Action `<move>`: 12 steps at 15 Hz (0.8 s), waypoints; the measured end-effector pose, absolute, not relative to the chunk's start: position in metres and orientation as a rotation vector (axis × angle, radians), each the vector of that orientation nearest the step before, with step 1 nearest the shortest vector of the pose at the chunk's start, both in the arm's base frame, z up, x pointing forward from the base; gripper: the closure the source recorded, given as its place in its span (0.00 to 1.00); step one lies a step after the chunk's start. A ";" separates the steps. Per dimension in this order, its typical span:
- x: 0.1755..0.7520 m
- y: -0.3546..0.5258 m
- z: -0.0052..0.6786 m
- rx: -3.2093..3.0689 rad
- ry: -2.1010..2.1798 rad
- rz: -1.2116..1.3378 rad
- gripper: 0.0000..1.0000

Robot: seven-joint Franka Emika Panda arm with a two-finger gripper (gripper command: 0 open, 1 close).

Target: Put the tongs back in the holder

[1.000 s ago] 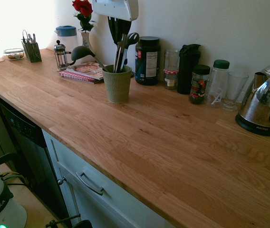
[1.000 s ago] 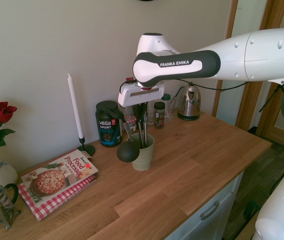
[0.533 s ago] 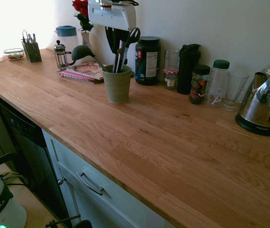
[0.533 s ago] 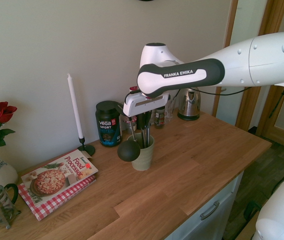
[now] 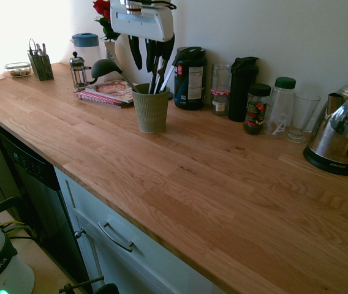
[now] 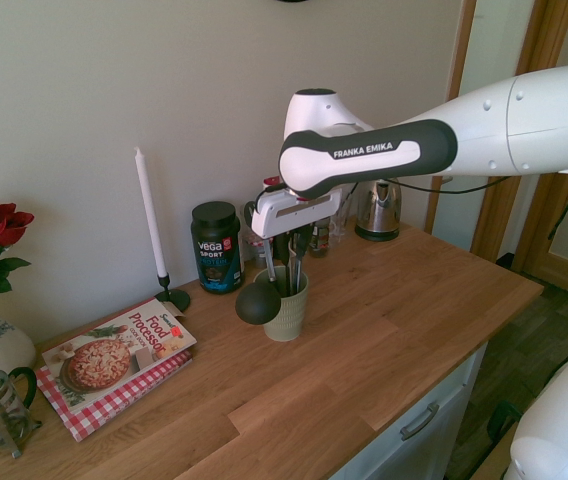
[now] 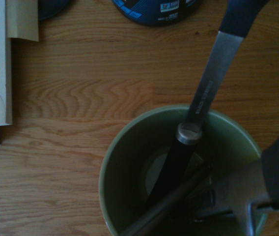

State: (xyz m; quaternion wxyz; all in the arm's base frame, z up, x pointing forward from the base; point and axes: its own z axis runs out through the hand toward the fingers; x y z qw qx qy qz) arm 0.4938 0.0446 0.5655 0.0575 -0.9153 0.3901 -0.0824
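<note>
The long slim silver metal tongs (image 5: pixel 162 76) stand in the ribbed, pale olive-green cylindrical holder (image 5: pixel 151 111) on the wooden desk (image 5: pixel 180 177). Their long axis runs steeply up and down, leaning a little toward the wall, with one end down in the cup and the other sticking out above the rim. Directly above hangs the white arm's claw (image 5: pixel 151 52), its dark fingers (image 6: pixel 280 248) spread apart on either side of the utensil handles, gripping nothing. A black ladle (image 6: pixel 257 302) leans out of the same cup, bowl hanging over the rim. From the wrist, a steel-and-black handle (image 7: pixel 198 113) crosses the cup's mouth.

A second ago the fingers were closed around the handles; they have since parted and the tongs lean freely.
</note>
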 end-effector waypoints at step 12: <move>0.418 -0.053 0.540 -2.860 1.225 -0.040 0.00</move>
